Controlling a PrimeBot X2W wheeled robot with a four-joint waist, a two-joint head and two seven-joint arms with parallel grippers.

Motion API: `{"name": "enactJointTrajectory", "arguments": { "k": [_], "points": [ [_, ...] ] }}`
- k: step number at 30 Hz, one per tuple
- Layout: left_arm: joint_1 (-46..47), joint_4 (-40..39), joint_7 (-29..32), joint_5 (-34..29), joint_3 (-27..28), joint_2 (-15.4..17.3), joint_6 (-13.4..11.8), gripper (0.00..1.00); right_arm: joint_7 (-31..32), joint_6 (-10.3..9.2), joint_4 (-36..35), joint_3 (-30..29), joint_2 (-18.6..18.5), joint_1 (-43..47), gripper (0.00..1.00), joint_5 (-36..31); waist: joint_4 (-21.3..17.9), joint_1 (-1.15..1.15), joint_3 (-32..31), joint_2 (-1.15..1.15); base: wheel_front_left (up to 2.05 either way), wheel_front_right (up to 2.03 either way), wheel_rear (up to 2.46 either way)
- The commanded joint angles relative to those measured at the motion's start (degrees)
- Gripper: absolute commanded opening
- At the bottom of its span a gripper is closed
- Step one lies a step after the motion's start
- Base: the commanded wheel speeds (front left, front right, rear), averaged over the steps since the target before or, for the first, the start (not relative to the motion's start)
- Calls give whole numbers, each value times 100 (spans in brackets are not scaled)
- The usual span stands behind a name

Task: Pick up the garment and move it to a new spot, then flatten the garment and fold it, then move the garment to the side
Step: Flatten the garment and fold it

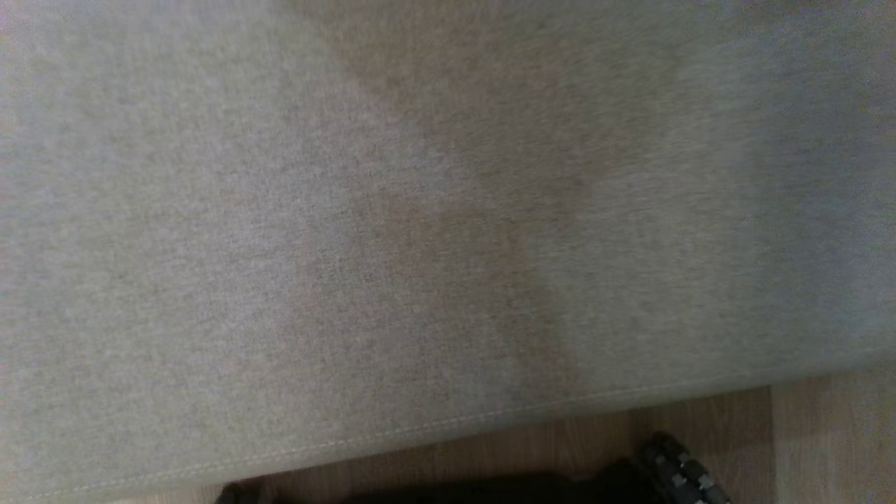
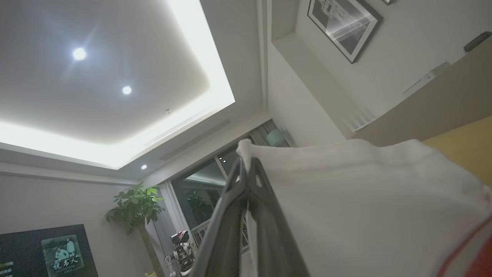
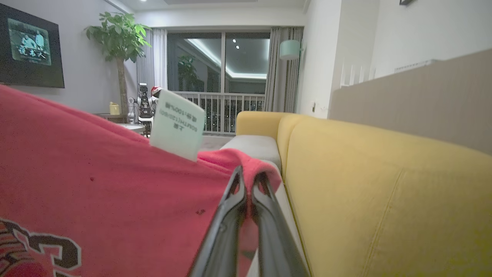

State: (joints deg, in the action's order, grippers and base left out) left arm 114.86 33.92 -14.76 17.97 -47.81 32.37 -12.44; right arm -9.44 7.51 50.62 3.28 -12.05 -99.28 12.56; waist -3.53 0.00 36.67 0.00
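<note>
The left gripper point(image 2: 246, 169) had its two dark fingers pinched shut on a white fold of the red-and-white cloth garment point(image 2: 365, 200). The right gripper point(image 3: 250, 179) was clamped on a red edge of it point(image 3: 96, 173) — near the pale printed label point(image 3: 177, 125) — just beside the yellow upholstered sofa back point(image 3: 384, 192), by the rear edge of the grey fabric seat cushion point(image 3: 255, 148).

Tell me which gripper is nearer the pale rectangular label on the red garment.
Right. The right gripper pinches the garment's red fabric just beside the pale rectangular label; the left gripper pinches a white fabric edge, seemingly farther along the garment.
</note>
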Motion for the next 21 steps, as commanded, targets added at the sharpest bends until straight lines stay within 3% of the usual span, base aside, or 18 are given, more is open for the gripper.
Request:
{"name": "enactJointTrajectory", "arguments": {
  "k": [1,4,7,15,18,21],
  "points": [
    [107,-406,-21,-126,287,271,-83,0,-161,-2,-29,-113,91,-214,0,-90,135,0,519,0,0,0,0],
    [-529,-1100,-22,-209,622,300,-129,0,-352,-2,303,-124,97,-179,0,-249,261,0,680,0,0,0,0],
    [-1335,-1480,-23,-139,909,287,41,0,-429,-2,590,-11,100,-29,0,-250,350,0,692,0,0,0,0],
    [-3772,-1739,-23,599,1746,246,979,0,-179,-2,999,631,69,907,0,621,414,0,25,0,0,0,0],
    [-4795,-1771,-23,1067,1912,215,1425,0,211,-2,861,958,-6,1552,0,1229,385,0,-390,0,0,0,0],
    [-5871,-2000,-23,1438,2130,300,1629,0,595,-2,472,1273,-128,2362,0,1849,307,0,-807,0,0,0,0]
  ]
}}
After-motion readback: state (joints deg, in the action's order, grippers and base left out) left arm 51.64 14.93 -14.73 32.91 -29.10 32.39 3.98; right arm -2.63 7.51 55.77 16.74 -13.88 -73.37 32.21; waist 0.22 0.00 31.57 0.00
